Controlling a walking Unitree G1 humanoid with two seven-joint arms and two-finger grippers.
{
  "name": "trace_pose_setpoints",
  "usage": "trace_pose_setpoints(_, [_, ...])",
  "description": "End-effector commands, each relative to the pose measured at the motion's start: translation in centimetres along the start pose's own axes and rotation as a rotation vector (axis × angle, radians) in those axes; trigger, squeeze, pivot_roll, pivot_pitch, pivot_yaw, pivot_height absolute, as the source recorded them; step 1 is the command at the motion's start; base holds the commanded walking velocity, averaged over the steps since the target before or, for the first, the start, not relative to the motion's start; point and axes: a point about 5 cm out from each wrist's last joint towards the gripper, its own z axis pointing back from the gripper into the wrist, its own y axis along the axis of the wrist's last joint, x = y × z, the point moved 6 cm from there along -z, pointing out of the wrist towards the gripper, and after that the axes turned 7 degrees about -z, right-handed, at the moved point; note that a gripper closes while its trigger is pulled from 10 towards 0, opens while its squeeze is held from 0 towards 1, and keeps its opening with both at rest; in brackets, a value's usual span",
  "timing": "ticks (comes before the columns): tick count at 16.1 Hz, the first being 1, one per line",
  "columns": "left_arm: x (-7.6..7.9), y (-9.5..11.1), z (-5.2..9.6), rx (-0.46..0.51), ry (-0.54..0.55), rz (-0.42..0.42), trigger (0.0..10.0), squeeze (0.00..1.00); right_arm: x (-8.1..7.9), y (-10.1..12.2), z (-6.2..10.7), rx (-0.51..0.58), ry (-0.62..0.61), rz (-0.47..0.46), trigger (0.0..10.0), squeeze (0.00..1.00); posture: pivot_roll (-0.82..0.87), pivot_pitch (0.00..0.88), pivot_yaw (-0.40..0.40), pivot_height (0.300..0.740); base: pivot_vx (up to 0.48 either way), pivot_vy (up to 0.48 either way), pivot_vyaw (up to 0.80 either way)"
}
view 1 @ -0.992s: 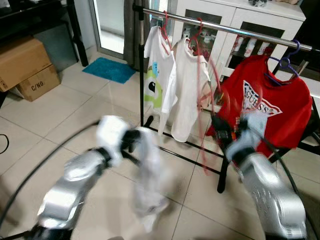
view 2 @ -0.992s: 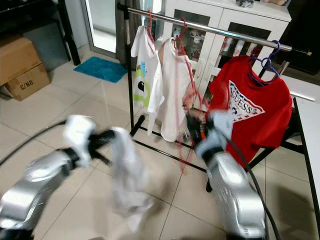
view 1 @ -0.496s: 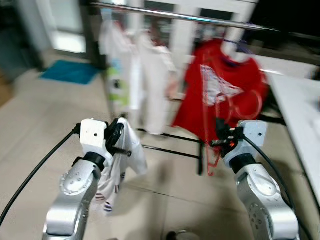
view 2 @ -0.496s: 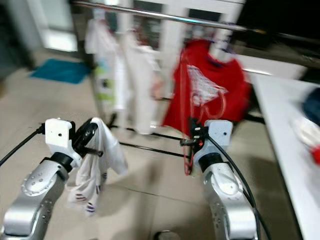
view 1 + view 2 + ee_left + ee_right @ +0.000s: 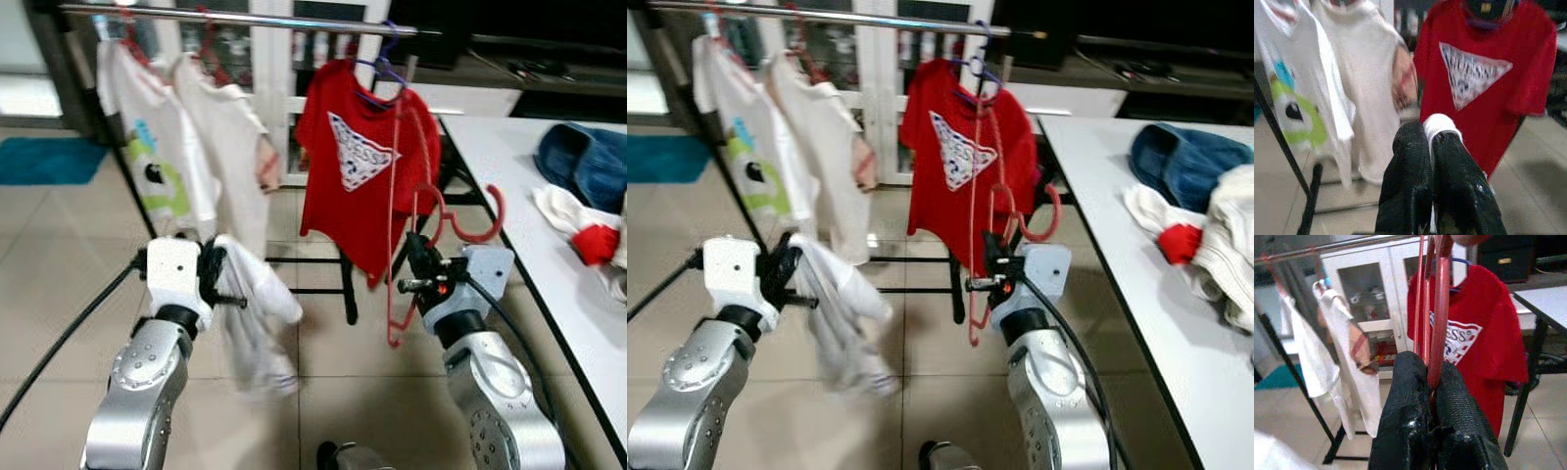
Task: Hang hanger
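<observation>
My right gripper [image 5: 415, 271] is shut on a red wire hanger [image 5: 1439, 325], held upright in front of the rack with its hook [image 5: 468, 237] turned toward the table. My left gripper [image 5: 216, 281] is shut on a small white garment [image 5: 253, 328] that hangs limp below it. Behind both runs the metal clothes rail [image 5: 245, 18]. On it hang a red T-shirt [image 5: 358, 176] on a purple hanger [image 5: 377, 76] and two white shirts [image 5: 147, 147] [image 5: 230, 132]. The red hanger sits below the rail, just right of the red shirt.
A white table [image 5: 519, 196] stands at the right with a denim garment [image 5: 586, 162] and white and red clothes [image 5: 578, 230] on it. The rack's black base bars [image 5: 348, 294] cross the tiled floor ahead. A white glass-door cabinet [image 5: 274, 88] stands behind the rack.
The camera has swung right, bringing the table into view and shifting the rack left. Both grippers keep their holds; the white garment swings under the left one.
</observation>
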Motion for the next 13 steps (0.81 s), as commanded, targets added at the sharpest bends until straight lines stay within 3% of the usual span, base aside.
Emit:
trace_pose_setpoints(1, [1.3,0.9,-0.3,0.019,-0.114,0.063,10.0,0.00,1.0,0.7,0.5,0.032,-0.048,-0.005,10.0,0.00,-0.04,0.000,0.019,0.740,0.000,0.000,-0.80])
trace_pose_setpoints(3, [2.5,1.3,-1.1,0.047,-0.185,-0.030,10.0,0.00,2.2,1.4,0.7,0.066,-0.107,-0.002,10.0,0.00,-0.07,0.000,0.044,0.740,0.000,0.000,-0.80])
trace_pose_setpoints(5, [2.6,1.8,-1.4,0.065,-0.182,-0.019,10.0,0.00,2.3,1.7,0.8,0.076,-0.113,0.001,10.0,0.00,-0.08,0.000,0.049,0.740,0.000,0.000,-0.80])
trace_pose_setpoints(8, [4.0,2.1,-1.7,0.046,-0.250,0.037,10.0,0.00,2.9,1.8,1.5,0.071,-0.144,0.018,10.0,0.00,-0.12,0.000,0.069,0.740,0.000,0.000,-0.80])
trace_pose_setpoints(9, [4.9,1.5,-1.5,0.005,-0.311,0.138,10.0,0.00,3.3,1.7,2.0,0.067,-0.168,0.023,10.0,0.00,-0.14,0.000,0.080,0.740,0.000,0.000,-0.80])
trace_pose_setpoints(10, [5.6,0.6,-1.3,-0.050,-0.344,0.153,10.0,0.00,3.8,1.8,2.5,0.070,-0.199,0.020,10.0,0.00,-0.15,0.000,0.090,0.740,0.000,0.000,-0.80])
trace_pose_setpoints(13, [5.1,0.7,-1.7,-0.028,-0.284,0.098,10.0,0.00,3.9,1.7,3.0,0.067,-0.208,0.022,10.0,0.00,-0.16,0.000,0.098,0.740,0.000,0.000,-0.80])
